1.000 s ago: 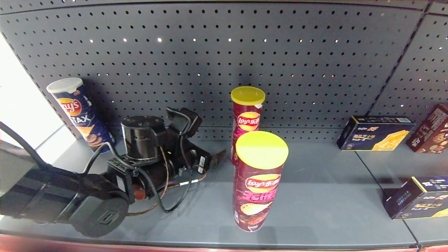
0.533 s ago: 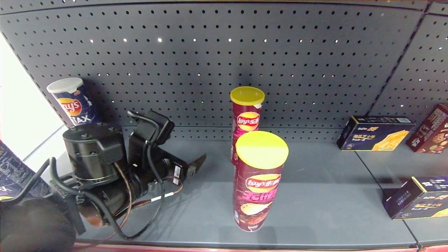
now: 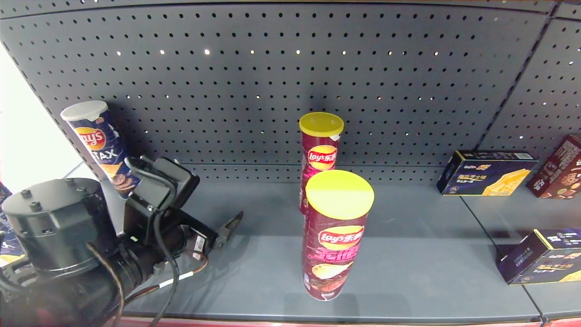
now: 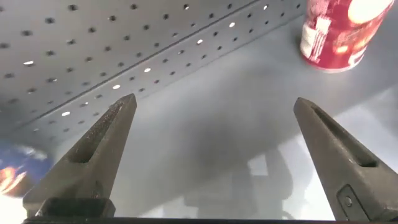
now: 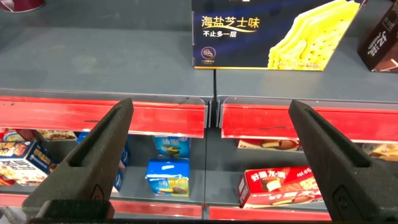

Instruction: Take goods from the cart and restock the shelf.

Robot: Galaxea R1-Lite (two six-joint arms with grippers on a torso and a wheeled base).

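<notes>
On the grey shelf (image 3: pixel 408 254), near the front edge: a tall dark-red chip can (image 3: pixel 333 245) with a flat yellow lid. Standing straight up, long side running up and down, lid on top. Picture side turned to the front: a red and yellow round badge, pink letters under it, then a drawing of a chip. Words too small to read well.

Right behind it, close to the holey back wall (image 3: pixel 272 68): a second dark-red chip can (image 3: pixel 320 154), same yellow lid, same badge, also upright. Well apart from the first one, not touching.

Far off to the left, by the back wall: a blue chip can (image 3: pixel 102 145) with a white lid, the same kind of badge and big white letters.

Between the blue can and the red cans, low over the shelf: the left gripper (image 4: pixel 214 102), fingers spread wide, nothing held, tip pointing toward the red cans but well apart from them.

Over to the right, standing on edge: a dark blue cracker box (image 3: pixel 488 172) with a yellow cracker picture, a brown box (image 3: pixel 556 168), and another dark blue box (image 3: pixel 540 256) nearer the front.

Facing the shelf's red front strip (image 5: pixel 161 115), near the cracker box: the right gripper (image 5: pixel 211 104), fingers also wide apart and holding nothing.
</notes>
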